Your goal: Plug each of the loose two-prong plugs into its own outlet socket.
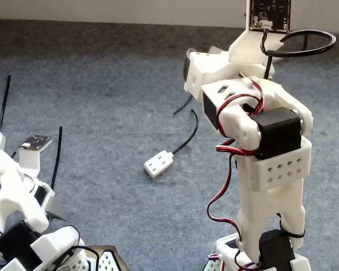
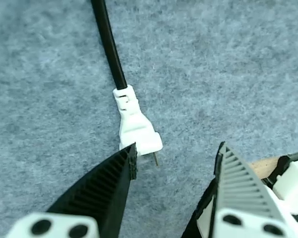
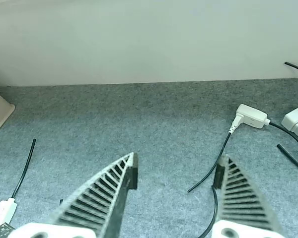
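I'm seeing bright, soft light spreading unevenly over the grey mat (image 1: 101, 84), dimmer along the wall. The white plug (image 2: 136, 130) is throwing just a faint, diffuse shadow, and the far pale wall (image 3: 139, 39) is glowing evenly.

White arms (image 1: 271, 195) bear black motors (image 1: 277, 132), red-black wires (image 1: 223, 189) and a ribbed left claw (image 2: 177, 146).

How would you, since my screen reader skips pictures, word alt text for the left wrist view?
A white two-prong plug on a black cord lies on grey carpet, its prongs pointing toward the left tool. The tool hovers open above it, with one dark finger at the plug's edge.
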Controlling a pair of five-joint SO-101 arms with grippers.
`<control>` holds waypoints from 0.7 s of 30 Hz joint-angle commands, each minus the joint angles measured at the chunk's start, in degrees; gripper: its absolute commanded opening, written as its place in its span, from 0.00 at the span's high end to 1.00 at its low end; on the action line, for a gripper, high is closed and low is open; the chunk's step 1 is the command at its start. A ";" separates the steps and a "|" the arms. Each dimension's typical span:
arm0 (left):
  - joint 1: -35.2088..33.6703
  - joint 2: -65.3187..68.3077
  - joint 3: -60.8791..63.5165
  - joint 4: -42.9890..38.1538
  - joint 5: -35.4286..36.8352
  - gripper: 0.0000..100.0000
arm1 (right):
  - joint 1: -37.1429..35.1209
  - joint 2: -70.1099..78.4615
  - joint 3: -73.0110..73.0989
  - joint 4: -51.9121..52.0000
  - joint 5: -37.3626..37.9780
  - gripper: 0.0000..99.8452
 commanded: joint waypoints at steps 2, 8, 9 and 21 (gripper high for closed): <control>0.57 -0.84 0.57 -0.88 0.18 0.73 | -0.57 -1.71 -1.54 -1.10 0.70 0.75; -1.19 -0.84 0.48 -2.37 0.09 0.73 | -0.57 -1.71 -1.54 -1.10 0.70 0.75; -1.80 -0.84 0.66 -3.69 0.09 0.73 | -0.57 -1.71 -1.54 -1.10 0.70 0.75; -2.95 -0.66 1.89 -6.15 0.09 0.73 | -0.57 -1.63 -1.54 -1.10 0.70 0.75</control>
